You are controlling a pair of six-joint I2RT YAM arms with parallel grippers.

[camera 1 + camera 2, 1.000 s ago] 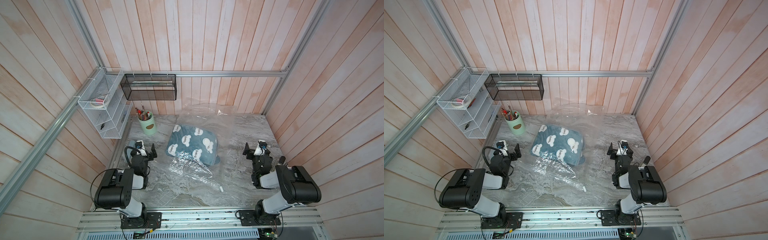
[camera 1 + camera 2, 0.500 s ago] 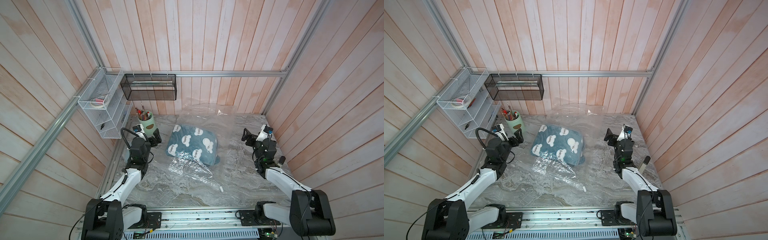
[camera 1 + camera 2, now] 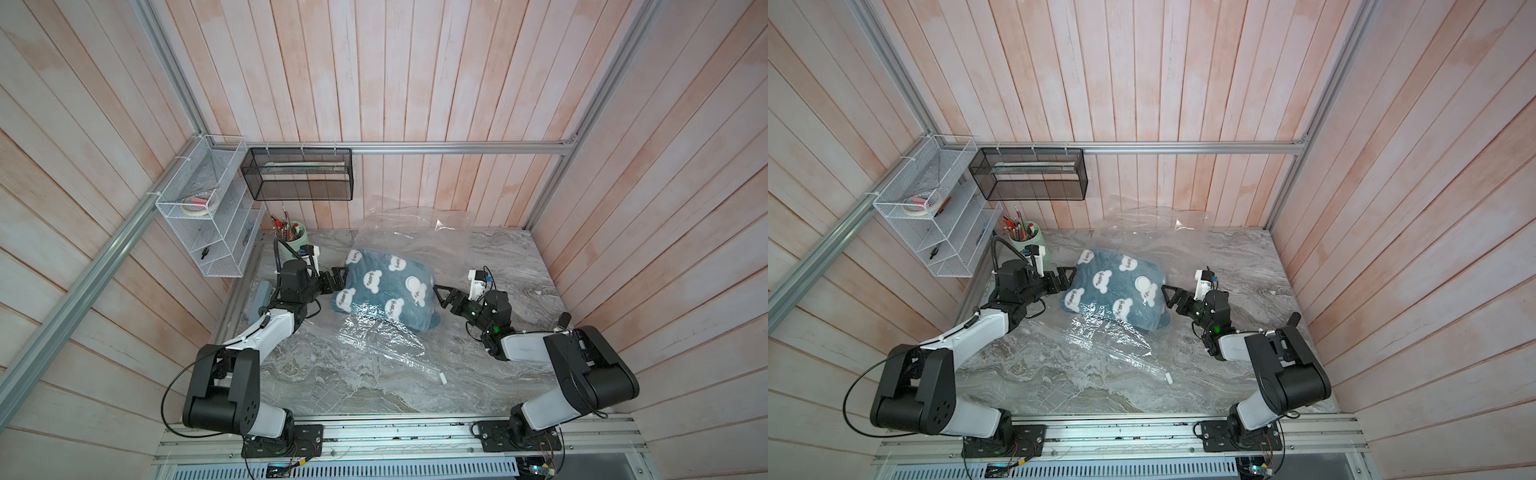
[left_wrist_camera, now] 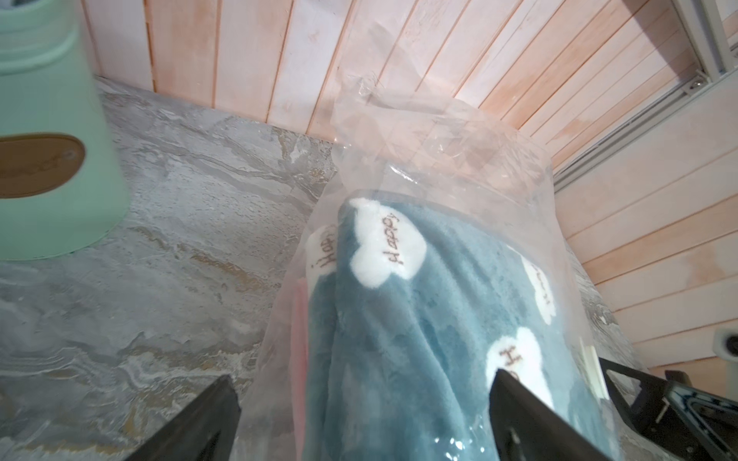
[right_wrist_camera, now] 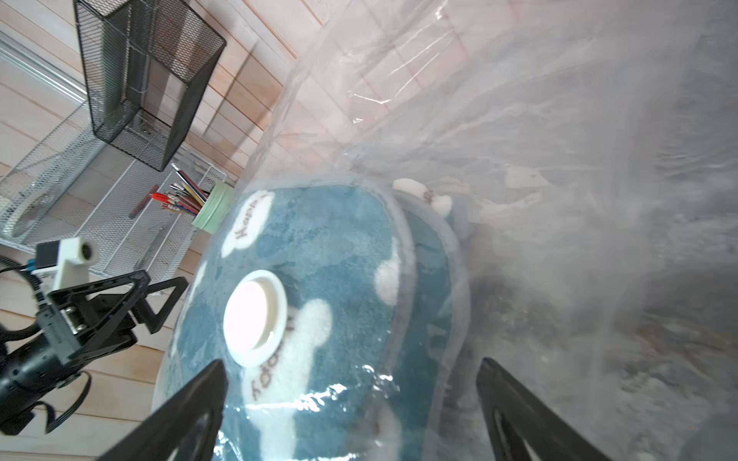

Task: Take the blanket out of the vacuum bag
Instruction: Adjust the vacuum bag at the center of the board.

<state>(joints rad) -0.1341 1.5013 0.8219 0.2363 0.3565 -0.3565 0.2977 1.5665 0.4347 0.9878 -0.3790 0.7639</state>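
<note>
The blanket (image 3: pixel 384 291), blue with white cloud patches, lies folded inside the vacuum bag (image 3: pixel 374 340), toward the back of the middle of the marble table (image 3: pixel 498 257). By our reading the task has barely begun. No part of the blanket is clearly out, and clear plastic covers it in both wrist views. A loose stretch of bag runs forward from the bundle to the edge with the white slider clip (image 3: pixel 443 378), and more slack plastic rises against the back wall. We cannot tell whether that zip edge is sealed or open. What remains, as we judge it, is nearly everything: take hold of the bag, get the mouth open and draw the blanket out. The left gripper (image 3: pixel 343 277) sits just beside the bundle on its left with its jaws wide apart and nothing between them. The right gripper (image 3: pixel 438 295) faces it on the opposite side, also spread and empty, close to the round white valve (image 3: pixel 412 284) on top. We count one blanket, one bag, one valve, one slider clip and two grippers. Farther out stand one mint cup (image 3: pixel 297 239) of pens, one white wire rack (image 3: pixel 199 232) and one black mesh basket (image 3: pixel 299 174).
</note>
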